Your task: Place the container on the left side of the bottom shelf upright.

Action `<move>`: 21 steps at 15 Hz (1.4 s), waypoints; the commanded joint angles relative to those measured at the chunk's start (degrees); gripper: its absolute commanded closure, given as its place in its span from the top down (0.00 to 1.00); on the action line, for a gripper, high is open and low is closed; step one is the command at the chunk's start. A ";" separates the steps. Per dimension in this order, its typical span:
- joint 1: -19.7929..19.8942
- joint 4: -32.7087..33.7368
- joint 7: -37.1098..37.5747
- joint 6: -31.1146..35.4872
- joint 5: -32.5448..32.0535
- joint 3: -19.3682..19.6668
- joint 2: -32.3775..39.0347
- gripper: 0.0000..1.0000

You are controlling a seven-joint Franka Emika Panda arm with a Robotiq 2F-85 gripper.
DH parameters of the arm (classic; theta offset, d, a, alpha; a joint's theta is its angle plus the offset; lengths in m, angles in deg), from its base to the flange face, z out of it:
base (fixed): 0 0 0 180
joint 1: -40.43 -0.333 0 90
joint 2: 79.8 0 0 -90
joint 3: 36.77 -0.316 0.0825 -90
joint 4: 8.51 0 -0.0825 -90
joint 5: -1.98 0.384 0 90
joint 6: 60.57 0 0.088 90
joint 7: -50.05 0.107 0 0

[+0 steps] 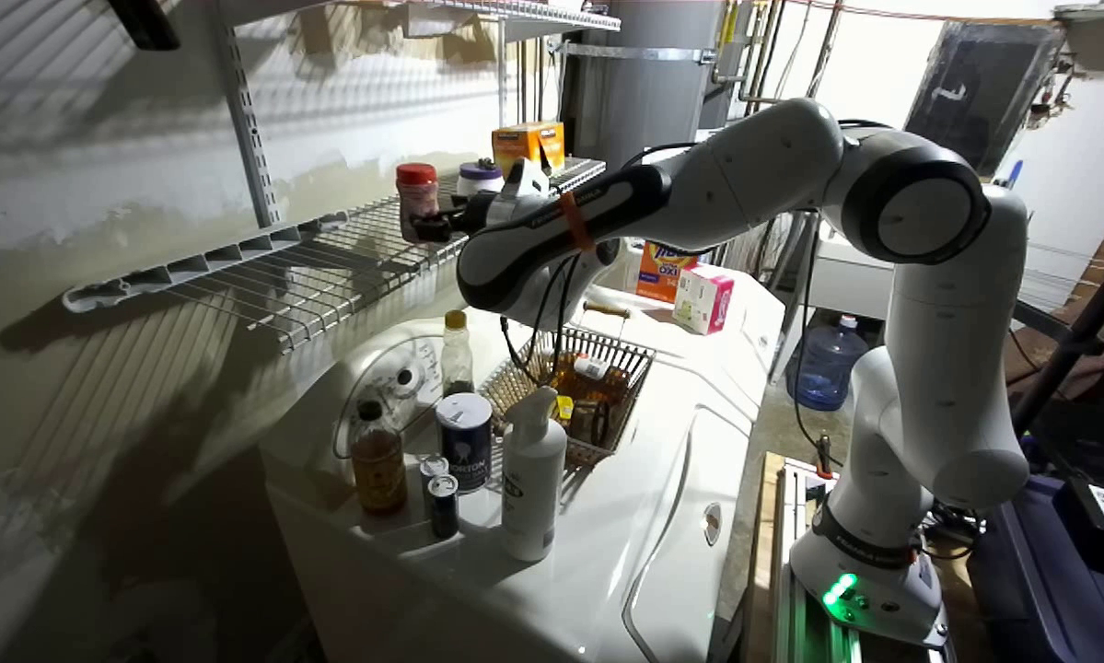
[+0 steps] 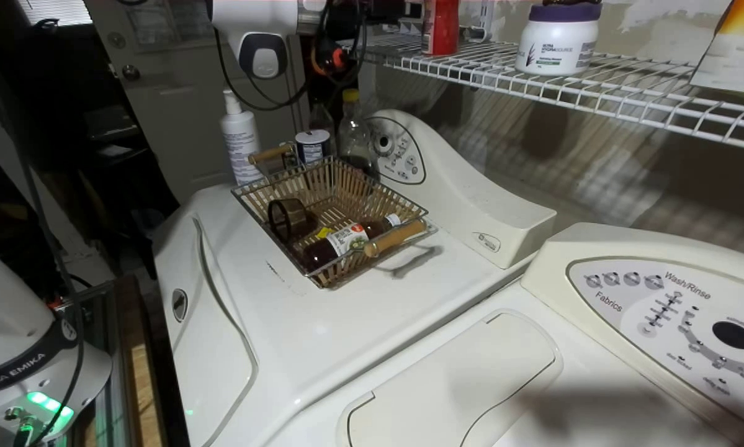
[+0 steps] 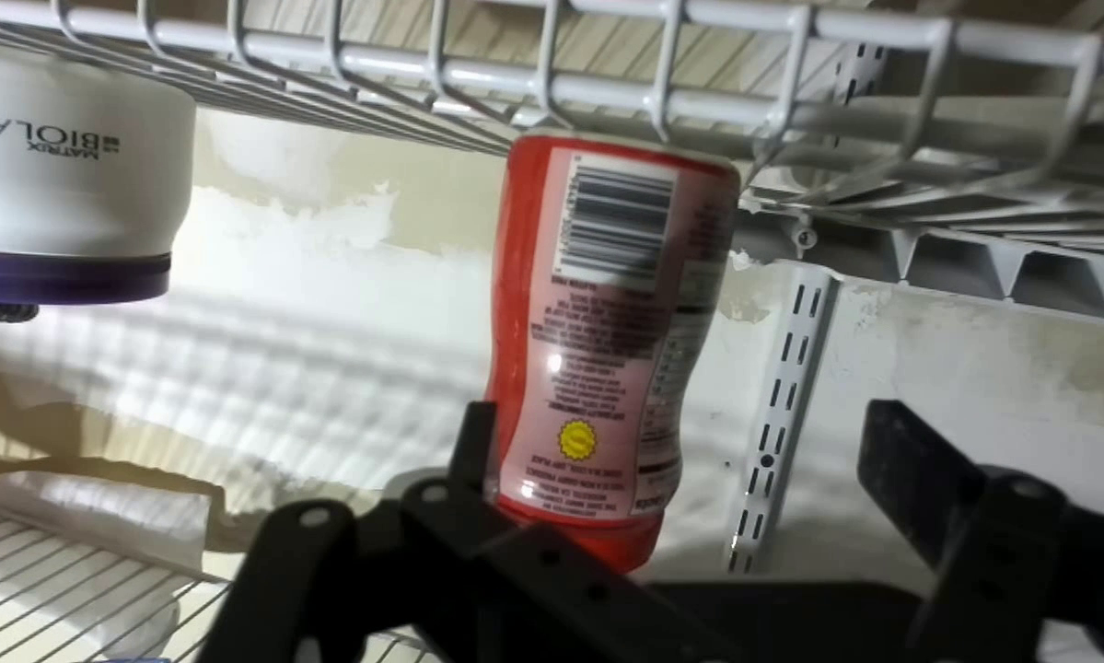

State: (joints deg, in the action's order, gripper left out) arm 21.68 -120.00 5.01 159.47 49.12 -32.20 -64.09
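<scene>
Wrist view, standing upside down: the container [image 3: 598, 322], a small jar with a pale label on red, has its base at the wires of the bottom shelf [image 3: 588, 88], which runs along the top of the frame. The hand [image 3: 679, 414] has its fingers [image 3: 911, 479] spread apart. One lies along the edge of the container, and whether it touches cannot be told; the other stands clear of it across a gap. Black linkage covers part of the red cap, and much of the label's small print is too blurred to read.

In an exterior view the container [image 1: 417, 195] stands upright on the bottom shelf, the dark fingers overlapping its lower body. Just beside it is a white tub [image 1: 480, 181] with a purple lid, and beyond that an orange box [image 1: 517, 145]; the arm [image 1: 745, 175] hides part of both.

In an exterior view the top edge cuts off the container [image 2: 443, 28], cap included, and the hand is lost among dark shapes along that edge. Below, on a white desk [image 2: 297, 323] that is an appliance top, a slatted basket [image 2: 359, 186] holds a dark bottle [image 2: 347, 239] lying on its side and a brown object [image 2: 288, 217] too shadowed to name.
</scene>
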 commanded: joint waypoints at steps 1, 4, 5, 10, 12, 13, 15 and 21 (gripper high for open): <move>0.00 0.00 0.00 0.00 0.00 0.00 0.00 1.00; 0.00 0.00 0.00 0.00 0.00 0.00 -0.01 1.00; 0.00 0.00 0.00 0.00 0.00 0.00 -0.01 1.00; 0.00 0.00 0.00 0.00 0.00 0.00 -0.01 1.00; -0.08 0.38 -1.89 0.35 0.54 0.66 -0.72 1.00; 0.01 0.32 -2.19 0.22 0.06 0.86 -1.59 1.00; -0.08 0.55 -3.00 0.85 -0.21 1.41 -2.58 1.00; 0.06 0.92 -2.16 0.79 -0.19 1.51 -3.14 1.00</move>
State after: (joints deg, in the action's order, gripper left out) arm 21.75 -119.09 2.86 160.26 48.92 -30.69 -67.23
